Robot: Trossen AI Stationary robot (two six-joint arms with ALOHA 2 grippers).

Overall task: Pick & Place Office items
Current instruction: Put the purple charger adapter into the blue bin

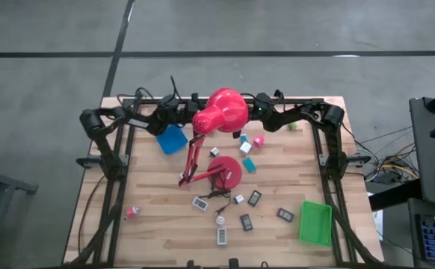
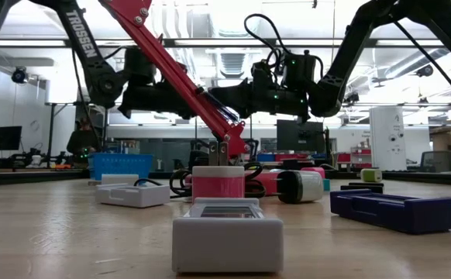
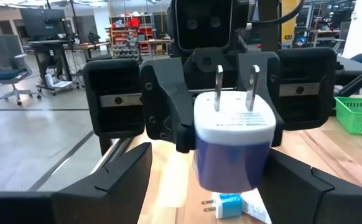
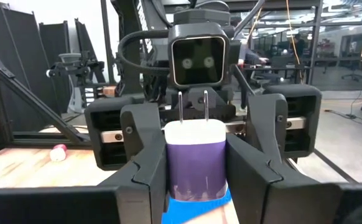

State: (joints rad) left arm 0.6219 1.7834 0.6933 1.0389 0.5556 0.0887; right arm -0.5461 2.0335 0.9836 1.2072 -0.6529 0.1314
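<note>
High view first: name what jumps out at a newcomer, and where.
The big red desk lamp dominates mid-table, its head near the far edge. There, in the air, the right gripper clamps a purple-and-white plug charger, with the open left gripper facing it.

Two matte-black jointed arms, left arm [image 1: 139, 118] and right arm [image 1: 300, 116]. White "TROSSEN" lettering marks one link, at 10 o'clock in the low view. Black cables loop above the wrists; green indicator lights glow. Each wrist carries a square camera housing [image 4: 198, 60] with two lenses.
</note>
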